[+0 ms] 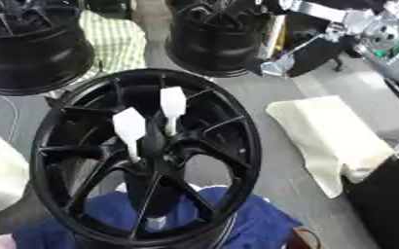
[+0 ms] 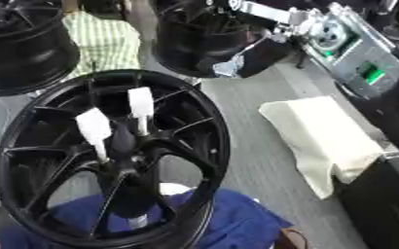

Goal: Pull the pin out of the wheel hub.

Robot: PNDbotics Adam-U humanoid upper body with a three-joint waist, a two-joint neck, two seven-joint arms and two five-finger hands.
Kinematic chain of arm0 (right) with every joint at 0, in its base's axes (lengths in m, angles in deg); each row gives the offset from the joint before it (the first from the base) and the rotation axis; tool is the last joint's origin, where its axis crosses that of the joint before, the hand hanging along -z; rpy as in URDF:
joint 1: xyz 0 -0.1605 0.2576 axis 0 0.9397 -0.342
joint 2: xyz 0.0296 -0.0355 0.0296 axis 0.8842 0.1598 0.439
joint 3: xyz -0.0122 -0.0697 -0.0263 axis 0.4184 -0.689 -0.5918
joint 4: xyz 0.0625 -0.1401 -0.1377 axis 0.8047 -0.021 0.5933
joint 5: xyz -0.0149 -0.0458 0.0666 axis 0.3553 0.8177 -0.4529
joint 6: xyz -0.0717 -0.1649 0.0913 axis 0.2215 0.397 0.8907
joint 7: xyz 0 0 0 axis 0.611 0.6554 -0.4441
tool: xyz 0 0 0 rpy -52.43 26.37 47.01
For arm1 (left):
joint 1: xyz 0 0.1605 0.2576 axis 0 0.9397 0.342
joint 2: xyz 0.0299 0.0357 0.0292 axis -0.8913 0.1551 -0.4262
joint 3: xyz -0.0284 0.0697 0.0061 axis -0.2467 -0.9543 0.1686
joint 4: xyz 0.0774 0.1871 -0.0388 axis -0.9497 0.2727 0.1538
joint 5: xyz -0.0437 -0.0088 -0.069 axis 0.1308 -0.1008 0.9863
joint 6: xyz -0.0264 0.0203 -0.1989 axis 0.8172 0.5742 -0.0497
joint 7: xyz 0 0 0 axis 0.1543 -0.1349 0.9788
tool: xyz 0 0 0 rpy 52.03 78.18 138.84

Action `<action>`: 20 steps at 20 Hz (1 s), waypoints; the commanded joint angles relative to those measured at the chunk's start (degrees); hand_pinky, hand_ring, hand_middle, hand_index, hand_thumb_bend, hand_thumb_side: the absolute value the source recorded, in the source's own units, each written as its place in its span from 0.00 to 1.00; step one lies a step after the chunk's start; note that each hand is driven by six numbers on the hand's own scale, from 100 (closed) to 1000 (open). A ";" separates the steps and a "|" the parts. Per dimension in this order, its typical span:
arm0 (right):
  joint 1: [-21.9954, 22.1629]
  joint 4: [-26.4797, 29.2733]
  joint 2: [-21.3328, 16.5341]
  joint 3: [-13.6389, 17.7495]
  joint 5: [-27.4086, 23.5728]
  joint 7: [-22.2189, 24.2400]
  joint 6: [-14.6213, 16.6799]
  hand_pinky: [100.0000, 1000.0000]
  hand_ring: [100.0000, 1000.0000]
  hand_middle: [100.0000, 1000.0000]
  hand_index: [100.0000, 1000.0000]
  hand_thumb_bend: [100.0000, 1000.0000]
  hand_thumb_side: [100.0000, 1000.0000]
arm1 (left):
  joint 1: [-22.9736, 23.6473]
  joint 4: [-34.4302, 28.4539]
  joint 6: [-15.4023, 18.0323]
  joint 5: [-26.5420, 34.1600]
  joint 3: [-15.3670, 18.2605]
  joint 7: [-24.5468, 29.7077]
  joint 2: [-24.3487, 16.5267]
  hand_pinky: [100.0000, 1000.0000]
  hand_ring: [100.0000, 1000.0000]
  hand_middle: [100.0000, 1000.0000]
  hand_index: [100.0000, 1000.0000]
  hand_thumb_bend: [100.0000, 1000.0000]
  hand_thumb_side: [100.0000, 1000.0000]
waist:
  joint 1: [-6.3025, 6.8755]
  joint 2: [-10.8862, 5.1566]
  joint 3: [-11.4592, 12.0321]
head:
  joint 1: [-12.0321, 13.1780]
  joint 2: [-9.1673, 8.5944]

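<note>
Standing in the black multi-spoke alloy wheel hub [image 1: 143, 155] are two white flat-headed plastic pins [image 1: 172, 103], while the right hand [image 2: 237, 61] hangs beyond, fingers' state unclear.

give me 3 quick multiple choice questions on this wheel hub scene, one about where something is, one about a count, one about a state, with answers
1. Where does the cream cloth lie?
A. to the right of the near wheel hub
B. draped over the hub
C. under the hub

2. How many white pins stand in the near hub's centre?
A. one
B. two
C. four

3. What is the right hand doing?
A. gripping a pin
B. resting on the cloth
C. raised beyond the hub, touching no pin

Answers:
1. A, the cloth lies draped over something box-shaped beside the rim.
2. B, a second pin stands beside the first.
3. C, it shows by the far wheel, clear of both pins.
</note>
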 commanded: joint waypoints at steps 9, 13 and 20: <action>-11.13 -16.91 11.04 -4.05 8.59 6.44 3.77 0.69 0.69 0.88 0.95 0.25 0.24 | -0.30 -0.50 0.35 -0.23 -0.70 0.74 -1.26 0.39 0.89 0.58 0.75 0.05 0.48 | 0.56 -0.97 0.76 | -1.50 0.26; -12.39 -19.74 13.18 -4.85 9.86 7.46 5.03 0.69 0.69 0.88 0.95 0.25 0.24 | -0.32 -0.38 0.37 -0.27 -0.84 0.86 -1.21 0.39 0.89 0.58 0.75 0.05 0.48 | 0.54 -0.96 0.98 | -1.95 0.43; -13.20 -21.38 15.45 -5.75 10.63 8.62 6.05 0.69 0.70 0.88 0.95 0.24 0.25 | -0.38 -0.34 0.31 -0.38 -0.94 1.05 -1.07 0.39 0.90 0.58 0.75 0.05 0.48 | 0.53 -0.98 1.28 | -2.29 0.48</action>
